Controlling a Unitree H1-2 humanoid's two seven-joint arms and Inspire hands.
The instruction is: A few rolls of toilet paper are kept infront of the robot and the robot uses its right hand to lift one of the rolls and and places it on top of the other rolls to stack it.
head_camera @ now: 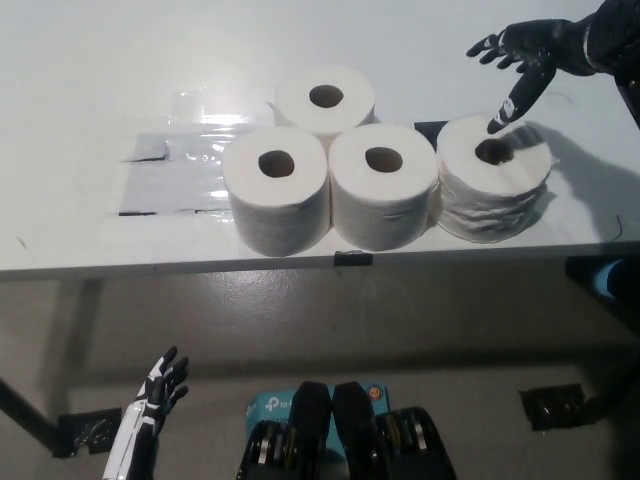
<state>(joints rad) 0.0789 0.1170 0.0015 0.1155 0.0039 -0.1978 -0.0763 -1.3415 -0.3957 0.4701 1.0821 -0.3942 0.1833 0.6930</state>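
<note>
Head view: black right hand hovers spread and empty just above the rumpled roll, rightmost on the table. Best to put the thumb in its core hole, fingers outside, before closing. White left hand rests open below the table.

Bright, even overhead light washes the white desk nearly featureless. Glare glints off the clear plastic sheet, and the right hand casts a soft shadow. The floor below is dimmer and slightly soft.
</note>
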